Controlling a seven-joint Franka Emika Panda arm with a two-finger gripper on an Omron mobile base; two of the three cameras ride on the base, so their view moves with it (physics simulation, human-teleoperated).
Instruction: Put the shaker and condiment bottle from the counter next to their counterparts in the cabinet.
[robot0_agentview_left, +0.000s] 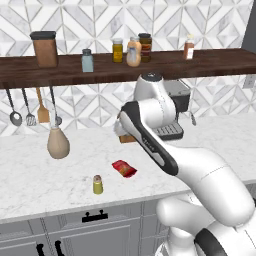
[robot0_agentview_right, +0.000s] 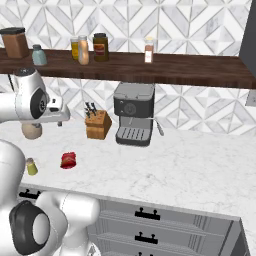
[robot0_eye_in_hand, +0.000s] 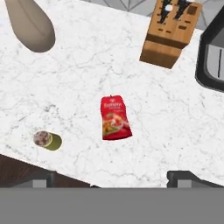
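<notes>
The small red condiment bottle lies flat on the white marble counter. To its left, near the front edge, stands the yellow-green shaker with its brownish cap. My gripper hangs high above the counter, looking straight down on both, open with nothing between its fingertips. Above runs the dark wooden cabinet shelf, holding a pale blue-grey shaker and a cream-orange bottle.
A knife block and a grey coffee machine stand at the back of the counter. A beige vase sits at the left under hanging utensils. A brown canister and jars share the shelf.
</notes>
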